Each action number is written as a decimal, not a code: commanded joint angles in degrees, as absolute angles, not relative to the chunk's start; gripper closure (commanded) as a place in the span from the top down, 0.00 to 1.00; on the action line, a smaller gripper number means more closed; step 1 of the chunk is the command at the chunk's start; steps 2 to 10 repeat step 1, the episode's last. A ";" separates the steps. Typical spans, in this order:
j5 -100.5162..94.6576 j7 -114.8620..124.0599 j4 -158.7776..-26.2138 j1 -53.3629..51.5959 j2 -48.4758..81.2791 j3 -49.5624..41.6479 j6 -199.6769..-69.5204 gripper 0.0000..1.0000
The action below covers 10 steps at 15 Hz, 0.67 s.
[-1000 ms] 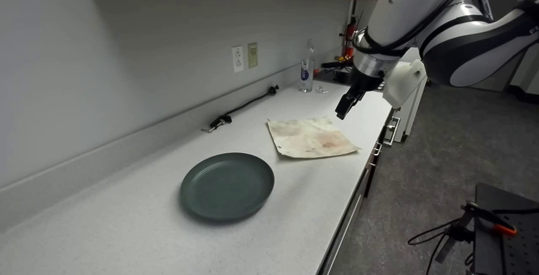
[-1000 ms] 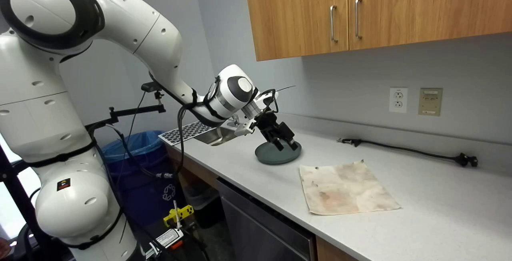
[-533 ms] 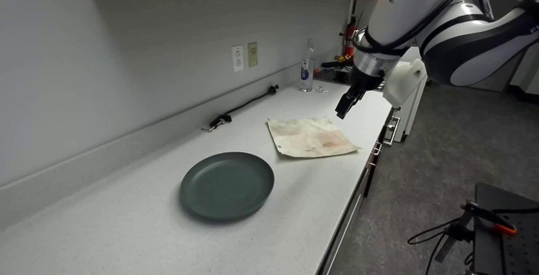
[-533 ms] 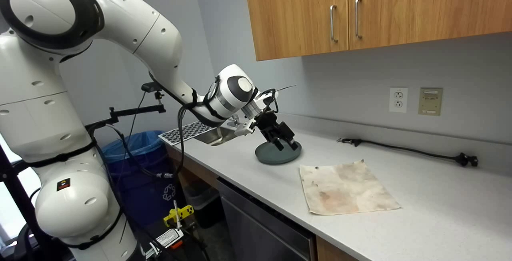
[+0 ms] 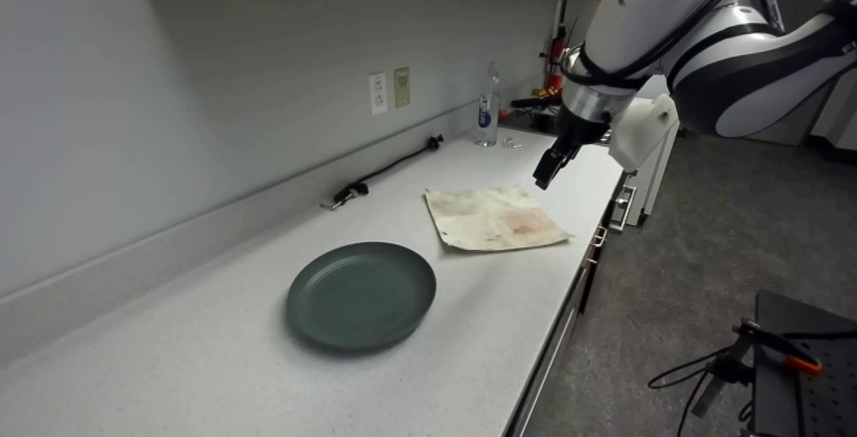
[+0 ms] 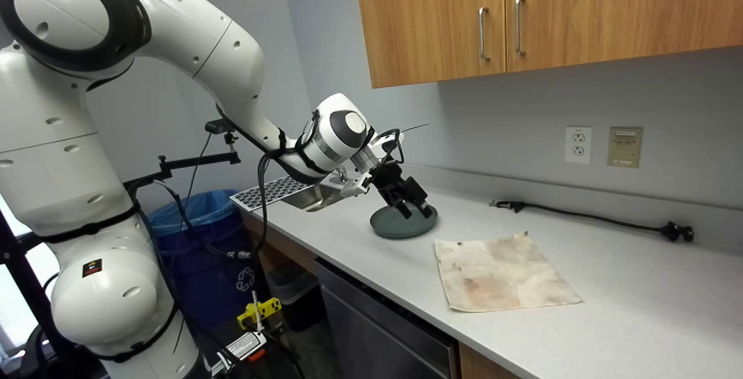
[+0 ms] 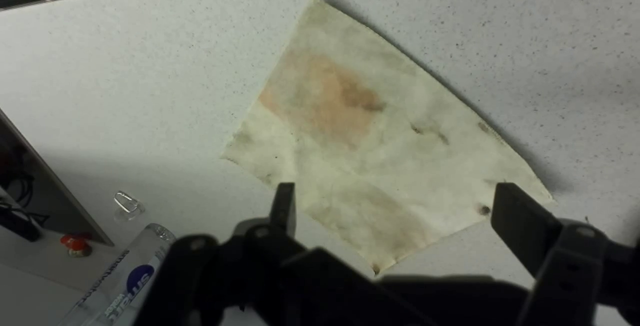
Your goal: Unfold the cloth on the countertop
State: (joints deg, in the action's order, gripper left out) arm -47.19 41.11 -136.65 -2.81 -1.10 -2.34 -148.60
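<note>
The cloth (image 5: 495,219) is pale cream with brown and pinkish stains. It lies spread on the light speckled countertop (image 5: 221,370), with a roughly four-sided outline in both exterior views (image 6: 502,274). In the wrist view the cloth (image 7: 360,131) fills the middle, and a shadow along its long upper-right edge shows that edge slightly raised. My gripper (image 7: 393,188) is open and empty, its black fingers wide apart. In an exterior view the gripper (image 5: 543,181) hangs above the counter, apart from the cloth. It also shows in an exterior view (image 6: 417,212), in front of the plate.
A dark green plate (image 5: 361,296) sits on the counter beside the cloth. A clear water bottle (image 5: 489,112) and a small clear hook (image 7: 127,203) are near the wall end. A black flexible arm (image 6: 592,216) lies along the backsplash. Wooden cabinets (image 6: 429,25) hang above.
</note>
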 commanded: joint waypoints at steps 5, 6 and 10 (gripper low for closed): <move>-46.96 40.88 -136.62 -1.71 -1.15 -1.21 -148.51 1.00; -46.96 40.88 -136.62 -1.71 -1.15 -1.21 -148.51 1.00; -46.96 40.88 -136.62 -1.71 -1.15 -1.21 -148.51 1.00</move>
